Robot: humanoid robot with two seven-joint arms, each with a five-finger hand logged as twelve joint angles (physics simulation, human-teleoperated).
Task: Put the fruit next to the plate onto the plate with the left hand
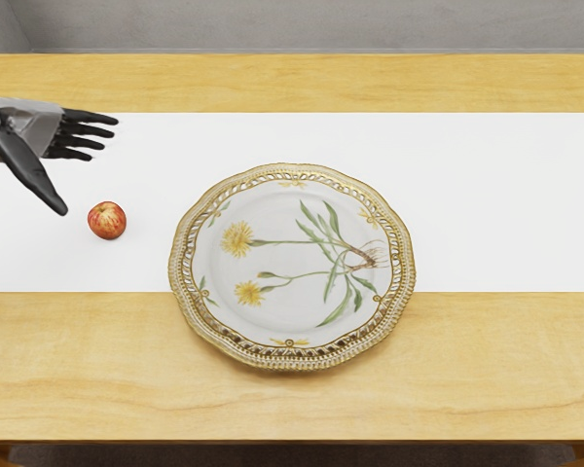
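Plate (190, 263) flanks apple (106, 220), lying apart, below-right of spread left hand (47, 138)

Left hand (54, 146) sits at the upper left of the frame, fingers spread, holding nothing. The apple (106, 220) lies just below it, left of the flower-painted plate (200, 292), not touching.

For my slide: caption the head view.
Left hand, open, poised up-left of the apple lying beside the floral plate.
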